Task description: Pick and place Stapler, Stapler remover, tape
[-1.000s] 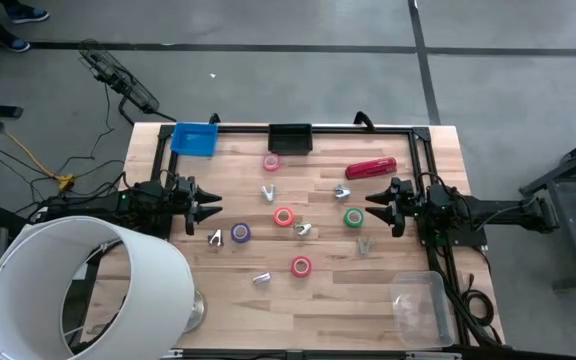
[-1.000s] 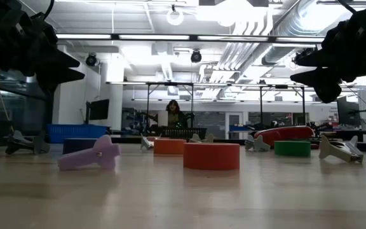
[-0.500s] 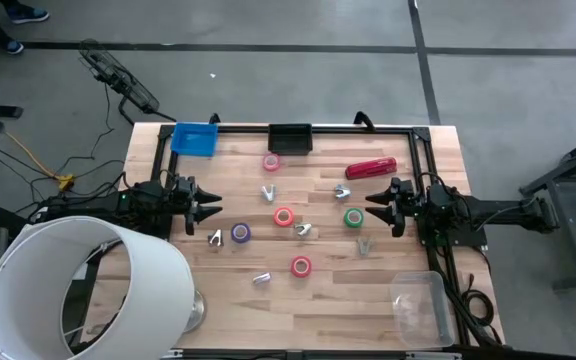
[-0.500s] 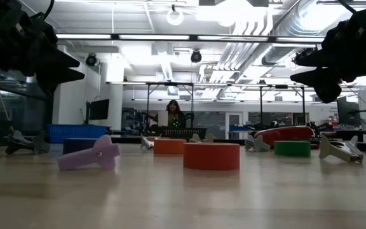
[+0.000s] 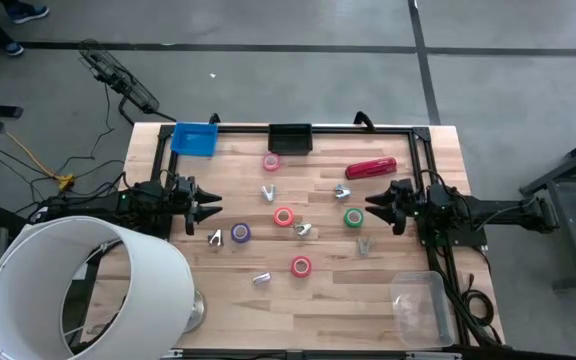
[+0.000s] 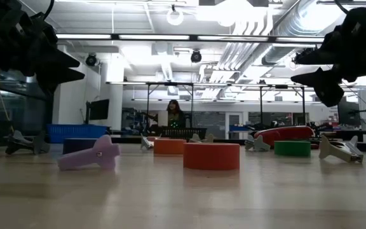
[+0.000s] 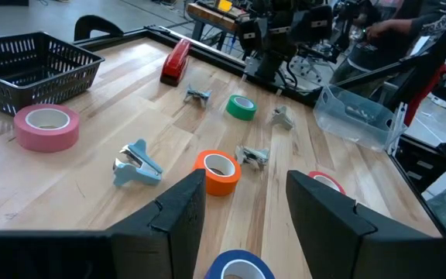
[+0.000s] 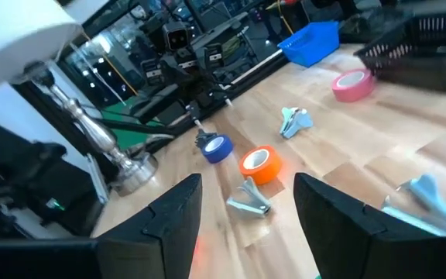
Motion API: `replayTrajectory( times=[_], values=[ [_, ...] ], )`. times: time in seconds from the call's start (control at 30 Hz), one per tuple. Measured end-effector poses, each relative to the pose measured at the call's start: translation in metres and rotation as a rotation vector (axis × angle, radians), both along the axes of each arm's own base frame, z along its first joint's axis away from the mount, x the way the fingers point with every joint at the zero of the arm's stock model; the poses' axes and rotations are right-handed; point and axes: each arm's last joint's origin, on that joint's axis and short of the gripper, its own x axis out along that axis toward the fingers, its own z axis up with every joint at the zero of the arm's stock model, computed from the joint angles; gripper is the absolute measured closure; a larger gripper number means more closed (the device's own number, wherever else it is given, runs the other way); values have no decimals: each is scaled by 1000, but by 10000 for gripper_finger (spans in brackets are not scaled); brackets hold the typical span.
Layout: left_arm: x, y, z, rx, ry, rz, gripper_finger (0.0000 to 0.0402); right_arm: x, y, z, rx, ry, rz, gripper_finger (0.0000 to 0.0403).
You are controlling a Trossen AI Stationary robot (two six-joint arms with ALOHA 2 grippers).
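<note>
Little has changed since the earlier frames: the right gripper (image 5: 382, 207) has shifted very slightly, seen in the low view as a small change in its outline, while the left gripper (image 5: 211, 208) and every object on the table (image 5: 328, 300) sit as before. Both grippers hover above the wood with fingers parted and nothing between them.

From the right gripper outward: the green tape (image 5: 353, 217) lies just beside its tips at 8 o'clock, a metal remover (image 5: 366, 245) sits at 7 o'clock, and the stapler (image 5: 371, 168) lies near at 11 o'clock, flat and slightly angled, apart from the rail at the table's right edge. From the left gripper: a remover (image 5: 215, 237) at 5 o'clock, the purple tape (image 5: 240, 232) at 4 o'clock, and the orange tape (image 5: 284, 216) farther off at 3 o'clock. The pink tape (image 5: 271, 161) rests near the black basket (image 5: 290, 137) at the far edge; the blue bin (image 5: 194, 138) stands beside it, and a clear box (image 5: 418, 305) occupies the near right corner.

No pick has begun. For the stapler, the right arm seems best placed; closing across the narrow width near mid-length, after turning the wrist square to its long axis, should keep the glossy body from pivoting.
</note>
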Motion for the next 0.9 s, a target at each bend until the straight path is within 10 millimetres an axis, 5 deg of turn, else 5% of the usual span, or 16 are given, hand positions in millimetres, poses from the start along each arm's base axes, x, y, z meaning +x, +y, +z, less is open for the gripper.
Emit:
replayTrajectory(
  times=[0.23, 0.63, 0.9],
  values=[
    [0, 0, 0, 0, 0, 0, 224, -1, -3, 15, -25, -11, -27, 206],
    [0, 0, 0, 0, 0, 0, 224, -4, -17, 105, -255, 222, -119, 206],
    [0, 0, 0, 0, 0, 0, 224, 6, -26, 130, -479, 452, 152, 206]
  ],
)
